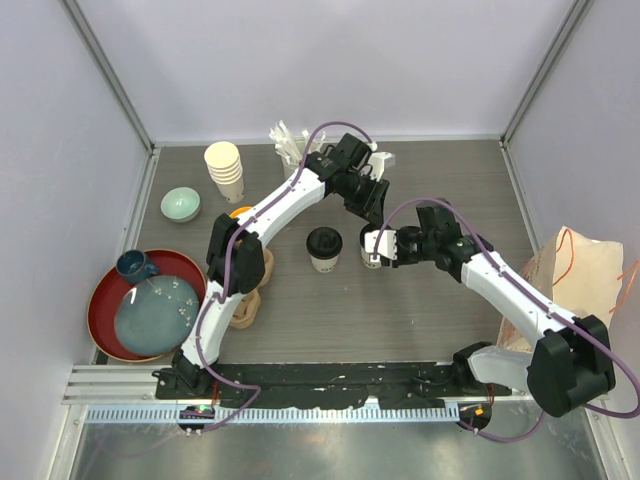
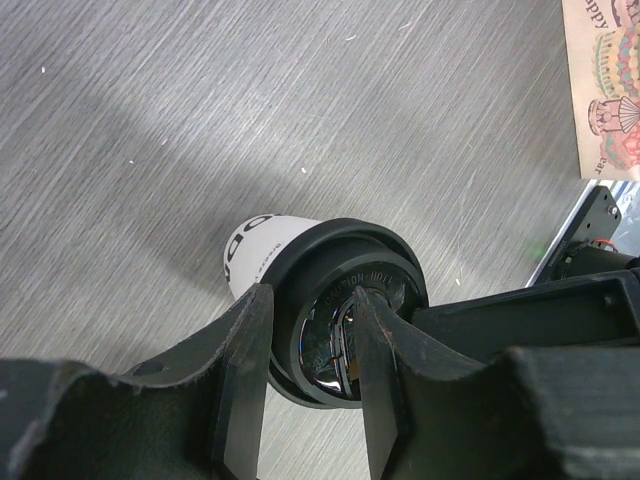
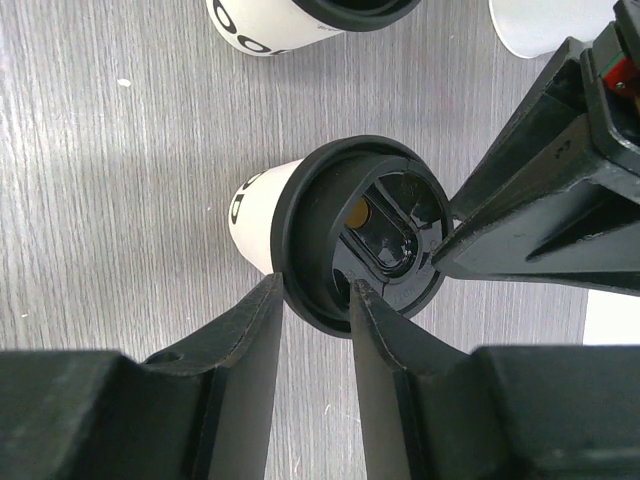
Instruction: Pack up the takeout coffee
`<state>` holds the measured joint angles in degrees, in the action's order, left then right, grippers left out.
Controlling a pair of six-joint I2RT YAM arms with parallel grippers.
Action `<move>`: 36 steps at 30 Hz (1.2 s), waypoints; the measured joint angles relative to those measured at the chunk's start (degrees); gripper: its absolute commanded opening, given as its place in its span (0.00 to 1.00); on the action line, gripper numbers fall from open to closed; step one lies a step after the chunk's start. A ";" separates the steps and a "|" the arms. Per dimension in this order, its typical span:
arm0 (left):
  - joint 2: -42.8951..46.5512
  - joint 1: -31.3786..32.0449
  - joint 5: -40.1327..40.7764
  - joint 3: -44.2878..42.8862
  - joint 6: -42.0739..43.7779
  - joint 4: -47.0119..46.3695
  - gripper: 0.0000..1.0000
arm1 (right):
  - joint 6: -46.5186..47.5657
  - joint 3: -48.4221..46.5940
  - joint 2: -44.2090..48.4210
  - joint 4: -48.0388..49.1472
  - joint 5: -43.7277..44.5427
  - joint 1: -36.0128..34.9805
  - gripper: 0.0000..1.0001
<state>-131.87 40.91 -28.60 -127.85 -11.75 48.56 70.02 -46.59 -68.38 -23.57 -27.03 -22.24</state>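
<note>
Both arms meet over one small white paper cup (image 3: pixel 250 208), upright mid-table. It is capped by a round black plastic lid (image 3: pixel 312 195), glossy in its recess, and the contents are hidden. The left gripper (image 2: pixel 310 300) straddles the lid's rim, one finger outside and one over the recess; pinching or only touching, I can't tell. The right gripper (image 3: pixel 312 290) does the same on the near rim, equally unclear. The second capped cup (image 1: pixel 324 248) stands just beside. On the grey wood-grain table (image 1: pixel 400 320), a stack of cream cups (image 1: pixel 224 170) stands at the back and a paper bag (image 1: pixel 585 265) lies far right.
</note>
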 measured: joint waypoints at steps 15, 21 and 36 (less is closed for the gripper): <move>0.00 0.02 -0.02 0.00 0.11 0.15 0.40 | 1.88 -3.08 -0.48 -2.69 -1.60 -0.02 0.38; 0.00 0.02 0.00 0.00 0.15 0.17 0.38 | 2.54 -3.43 -2.45 -2.71 -1.55 -0.09 0.37; 3.08 -0.55 -0.17 8.11 -1.55 -7.17 0.21 | 2.51 -3.67 -4.02 -2.67 0.02 -0.98 0.29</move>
<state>-128.79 40.36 -28.77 -119.74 -13.30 41.39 72.53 -50.26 -72.40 -26.24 -27.00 -23.22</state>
